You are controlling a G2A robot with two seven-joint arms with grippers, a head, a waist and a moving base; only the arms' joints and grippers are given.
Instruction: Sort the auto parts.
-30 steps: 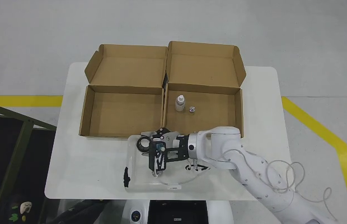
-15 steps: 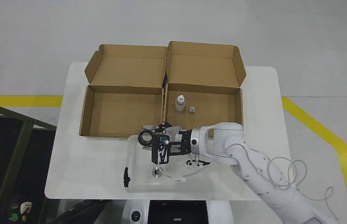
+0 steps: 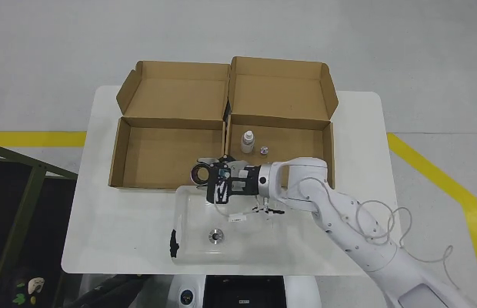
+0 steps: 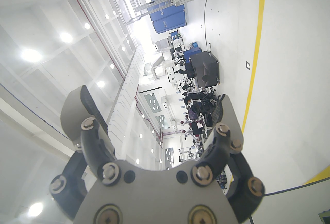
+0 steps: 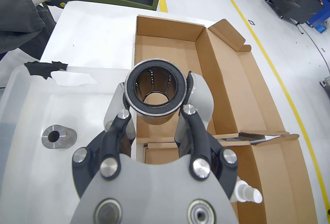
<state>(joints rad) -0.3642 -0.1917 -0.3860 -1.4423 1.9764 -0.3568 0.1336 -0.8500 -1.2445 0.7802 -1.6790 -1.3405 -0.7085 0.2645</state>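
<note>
With our right gripper (image 5: 156,96) pinching the bearing (image 5: 154,112) over the near wall of the left box (image 3: 146,158), we carry it farther in and lower it before letting go, so it won't roll.

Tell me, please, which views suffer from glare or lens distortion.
Left wrist view: the open left gripper faces ceiling lamps whose glare floods the picture. Right wrist view: the yellow floor line bows; the bearing in the right gripper is evenly lit. Top view: even light on the table.
</note>
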